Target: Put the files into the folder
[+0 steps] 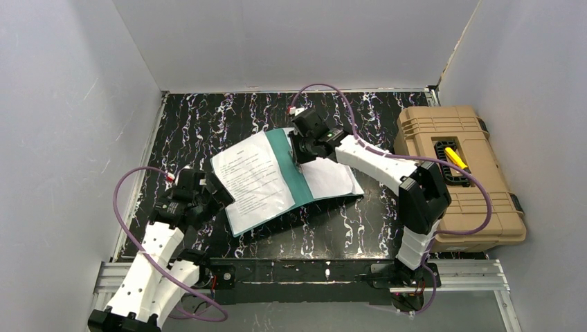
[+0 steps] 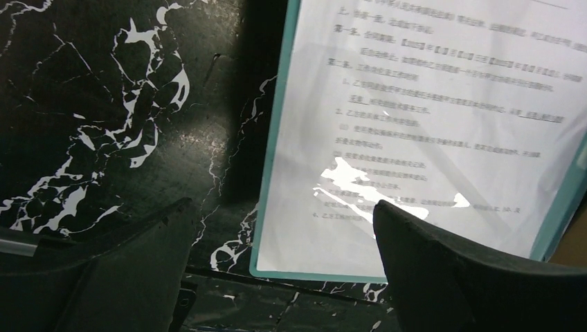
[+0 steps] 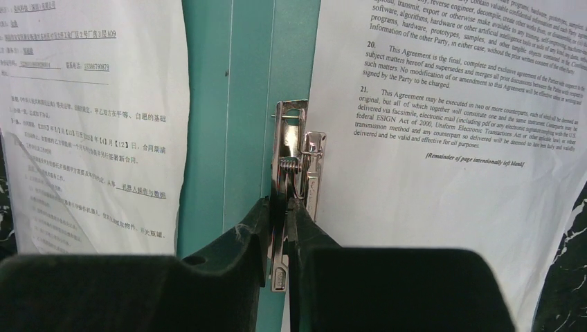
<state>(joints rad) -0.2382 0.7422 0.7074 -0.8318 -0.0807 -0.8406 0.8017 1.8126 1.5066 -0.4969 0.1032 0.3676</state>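
We are pinching the clip (image 3: 291, 138) of the folder (image 1: 289, 158), open on the table (image 1: 208, 124), spine running away from us, in our right gripper (image 3: 282, 207), while our left gripper (image 2: 282, 207) is hovering wide apart at the edge of the left sheet (image 1: 253, 181).

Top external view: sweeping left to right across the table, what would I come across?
Left hand → printed sheet → teal folder spine → second sheet → tan toolbox.
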